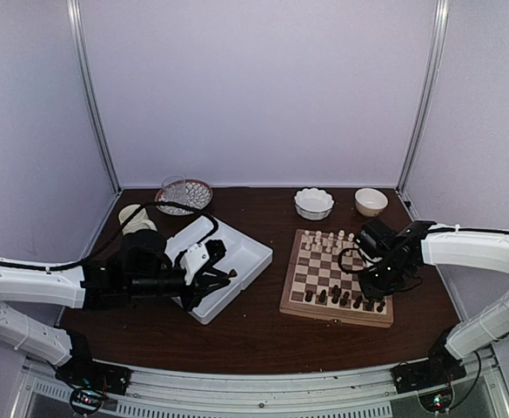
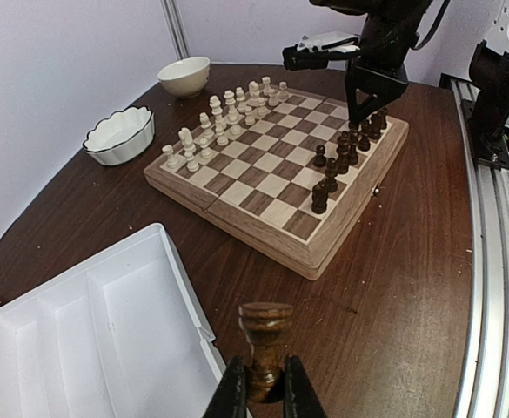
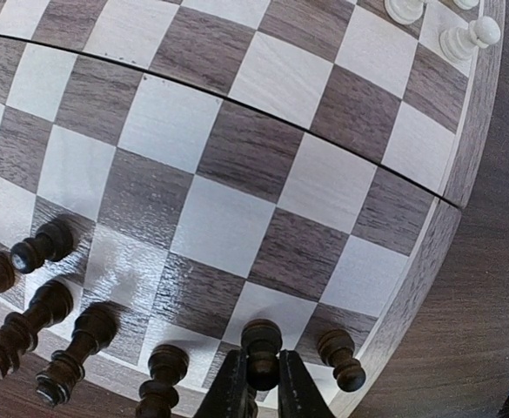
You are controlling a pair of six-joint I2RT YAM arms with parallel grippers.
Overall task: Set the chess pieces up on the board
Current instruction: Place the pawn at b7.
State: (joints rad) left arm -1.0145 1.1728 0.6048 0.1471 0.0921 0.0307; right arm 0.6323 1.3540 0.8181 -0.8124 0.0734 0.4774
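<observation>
Dark chessmen [image 3: 87,335] crowd both sides of the jaws of the right gripper [image 3: 261,383] on the board [image 3: 228,148], while ahead of them the middle squares stand bare up to the cream chessmen [image 3: 467,37].

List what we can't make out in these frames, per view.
- Left wrist: base of the dark piece in the left gripper, hidden by its fingers and the bottom edge.
- Right wrist: whether the right gripper grips or only flanks the pawn; its fingers cover the contact and the pawn's square.
- Top: piece types on the board, too small.
</observation>
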